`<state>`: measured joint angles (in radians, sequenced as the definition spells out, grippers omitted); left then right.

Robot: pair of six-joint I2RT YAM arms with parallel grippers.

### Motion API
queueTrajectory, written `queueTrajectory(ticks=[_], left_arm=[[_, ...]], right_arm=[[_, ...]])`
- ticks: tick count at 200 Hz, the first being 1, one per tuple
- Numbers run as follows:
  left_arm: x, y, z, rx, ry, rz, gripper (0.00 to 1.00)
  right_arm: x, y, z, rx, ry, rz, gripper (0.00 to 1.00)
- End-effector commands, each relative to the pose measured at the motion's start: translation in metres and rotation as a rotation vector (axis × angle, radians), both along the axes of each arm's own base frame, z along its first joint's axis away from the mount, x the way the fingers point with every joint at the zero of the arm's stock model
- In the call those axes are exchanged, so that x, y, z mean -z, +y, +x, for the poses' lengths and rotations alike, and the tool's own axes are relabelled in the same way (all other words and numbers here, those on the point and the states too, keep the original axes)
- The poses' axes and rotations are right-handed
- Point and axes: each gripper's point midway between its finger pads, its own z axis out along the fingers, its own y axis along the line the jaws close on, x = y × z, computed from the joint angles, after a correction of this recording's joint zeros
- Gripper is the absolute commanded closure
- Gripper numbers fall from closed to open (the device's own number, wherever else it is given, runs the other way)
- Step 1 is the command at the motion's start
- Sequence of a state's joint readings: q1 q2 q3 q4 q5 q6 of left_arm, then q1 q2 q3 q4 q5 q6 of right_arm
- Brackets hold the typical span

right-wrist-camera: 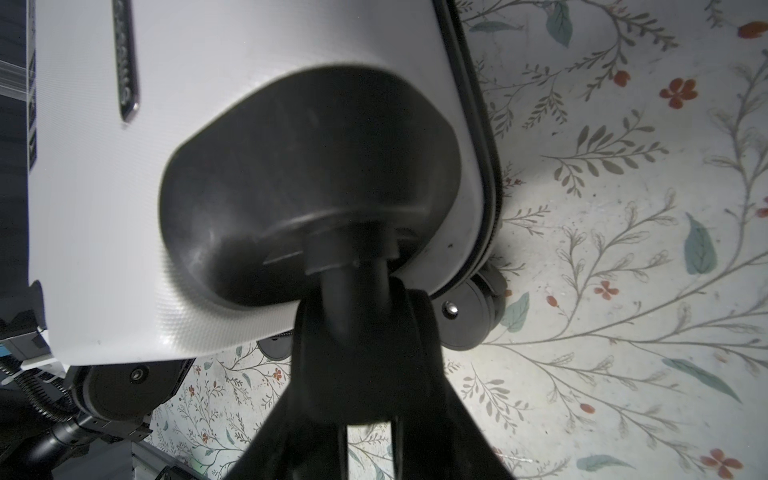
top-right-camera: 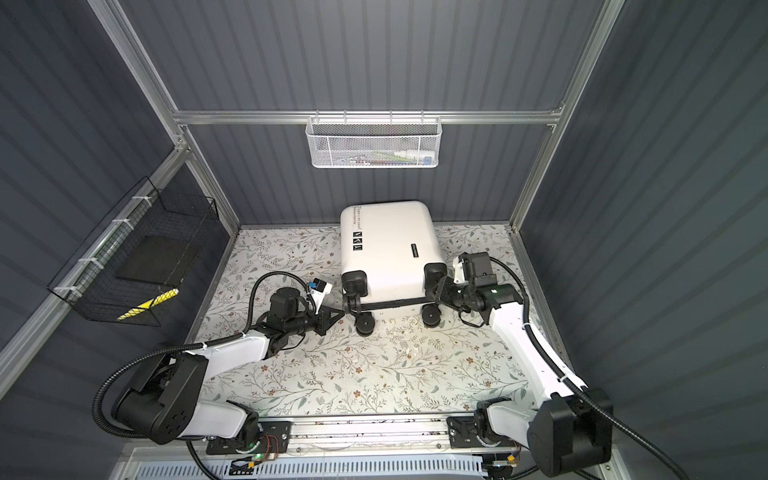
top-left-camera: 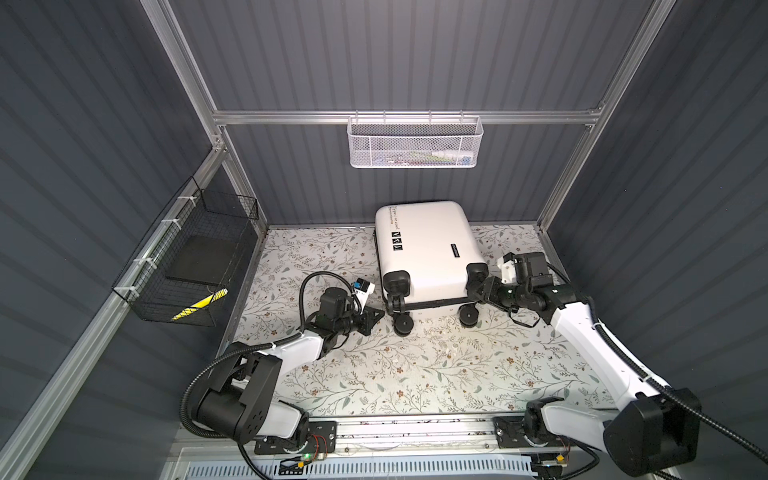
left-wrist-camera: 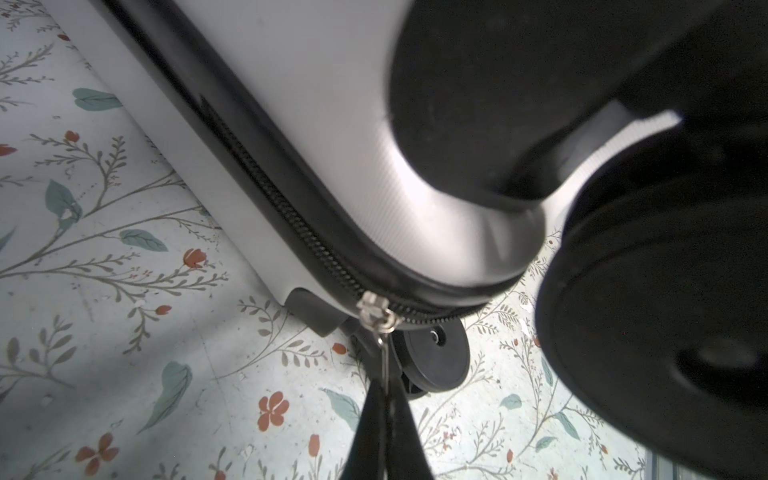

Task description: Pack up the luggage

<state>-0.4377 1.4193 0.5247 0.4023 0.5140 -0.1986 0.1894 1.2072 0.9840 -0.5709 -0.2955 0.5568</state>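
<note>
Here we are over the desk [top-left-camera: 415,374], and the luggage [top-left-camera: 428,249] [top-right-camera: 390,249] lies flat at the far middle. Its white shell faces up and its wheels point toward the near side. We see both arms reaching in at that wheel end, one from each side.

On the left, the left gripper [top-left-camera: 380,312] [top-right-camera: 341,311] sits right at the near left corner of the luggage. In the left wrist view its fingers [left-wrist-camera: 374,415] are pressed together with no gap. Pinched between them is the thin metal zip pull [left-wrist-camera: 384,357], which hangs from the silver slider on the black zip.

Over on the right, the right gripper [top-left-camera: 478,291] [top-right-camera: 436,291] is up against the near right corner. In the right wrist view the right gripper [right-wrist-camera: 361,316] is part open. Its jaws are clasped on either side of the right wheel's stem, just below the black wheel housing.

A white mesh basket [top-left-camera: 415,143] hangs on the far rail, well apart from the luggage. A black wire basket [top-left-camera: 187,266] hangs on the left wall.
</note>
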Motion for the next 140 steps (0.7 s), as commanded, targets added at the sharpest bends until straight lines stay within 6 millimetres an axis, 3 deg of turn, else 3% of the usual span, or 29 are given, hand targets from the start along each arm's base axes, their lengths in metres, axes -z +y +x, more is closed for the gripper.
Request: queueTrajectory(ticks=[1, 46, 85, 113, 140], left_arm=[[-0.01, -0.013, -0.022, 0.089, 0.009, -0.023, 1.0], [-0.015, -0.011, -0.028, 0.061, -0.062, 0.079, 1.0], [-0.021, 0.001, -0.018, -0.019, -0.137, 0.151, 1.0], [-0.021, -0.002, -0.018, -0.001, -0.162, 0.195, 1.0], [-0.015, -0.008, -0.019, 0.015, -0.16, 0.204, 1.0]], right_arm=[[-0.004, -0.008, 0.02, 0.11, -0.033, 0.037, 0.98], [-0.004, -0.005, 0.02, 0.107, -0.028, 0.059, 0.99], [-0.019, 0.0, 0.021, 0.105, -0.051, 0.101, 0.99], [-0.03, 0.007, 0.022, 0.102, -0.071, 0.146, 1.0], [-0.018, 0.022, 0.02, 0.075, -0.041, 0.149, 1.0]])
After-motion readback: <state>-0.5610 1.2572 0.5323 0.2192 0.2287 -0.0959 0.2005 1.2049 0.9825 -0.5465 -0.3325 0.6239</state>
